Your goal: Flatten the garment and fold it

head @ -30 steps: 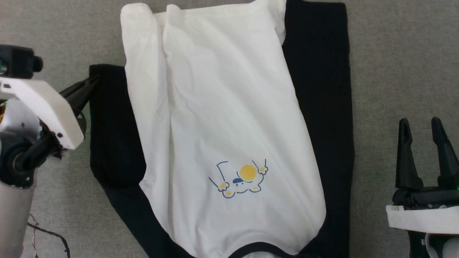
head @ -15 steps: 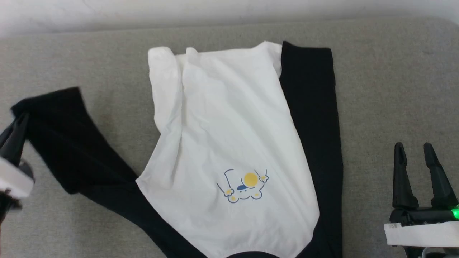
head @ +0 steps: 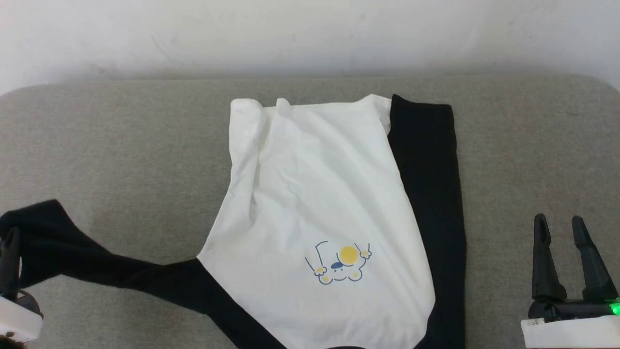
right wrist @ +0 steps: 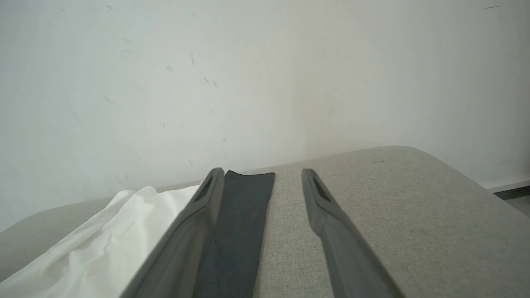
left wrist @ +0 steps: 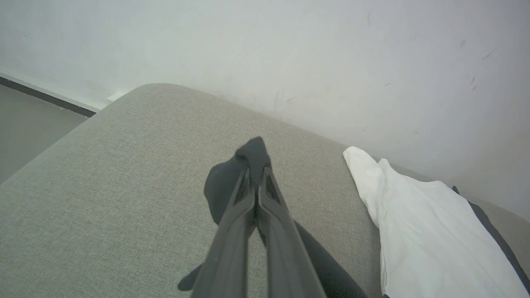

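Note:
The garment (head: pixel 315 194), a white T-shirt with black sleeves and a small cartoon print, lies on the grey cushion (head: pixel 121 145). Its right black sleeve (head: pixel 428 184) lies folded straight along the body. Its left black sleeve (head: pixel 82 257) stretches out to the lower left. My left gripper (head: pixel 10 242) is shut on that sleeve's cuff (left wrist: pixel 252 155), lifted a little off the cushion in the left wrist view. My right gripper (head: pixel 559 225) stands open at the lower right, beside the garment and apart from it; its fingers (right wrist: pixel 319 194) hold nothing.
A white wall (head: pixel 310 34) runs behind the cushion's far edge. The cushion's rounded corners show at the far left (left wrist: pixel 140 89) and far right (right wrist: pixel 397 151), with floor (left wrist: pixel 29 120) beyond. Bare grey fabric lies on both sides of the garment.
My left gripper has pulled the left sleeve out from beside the body, down and to the left. The head camera has tilted up, bringing the wall into view. The right gripper stays open.

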